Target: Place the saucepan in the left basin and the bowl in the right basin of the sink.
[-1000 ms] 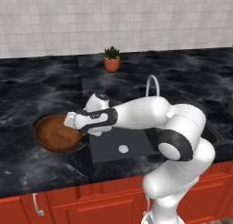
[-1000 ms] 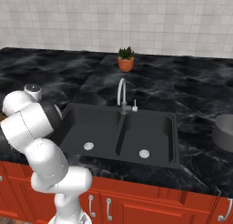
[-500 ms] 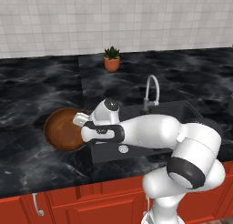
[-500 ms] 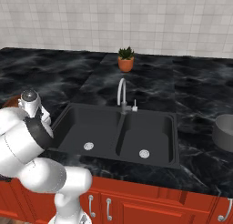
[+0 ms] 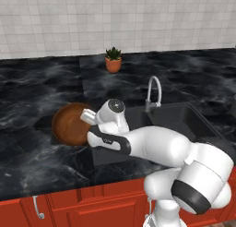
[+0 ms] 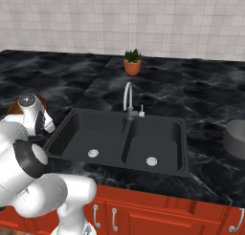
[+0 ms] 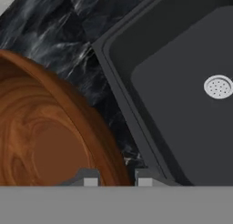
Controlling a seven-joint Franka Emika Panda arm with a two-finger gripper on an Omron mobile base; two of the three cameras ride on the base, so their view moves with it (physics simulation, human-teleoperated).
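glossy white arm (image 5: 156,145), dark joints

No text, label or number is legible.

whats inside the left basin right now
Nothing but its round silver drain on the bare black floor of the left basin. The near-left corner sits behind the robot's arm in the right base view, so it can't be checked.

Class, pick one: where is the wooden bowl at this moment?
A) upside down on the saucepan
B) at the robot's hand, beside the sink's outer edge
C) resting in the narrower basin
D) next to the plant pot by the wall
B: the bowl sits at the hand, whose fingers straddle its rim, over the counter just outside the sink.
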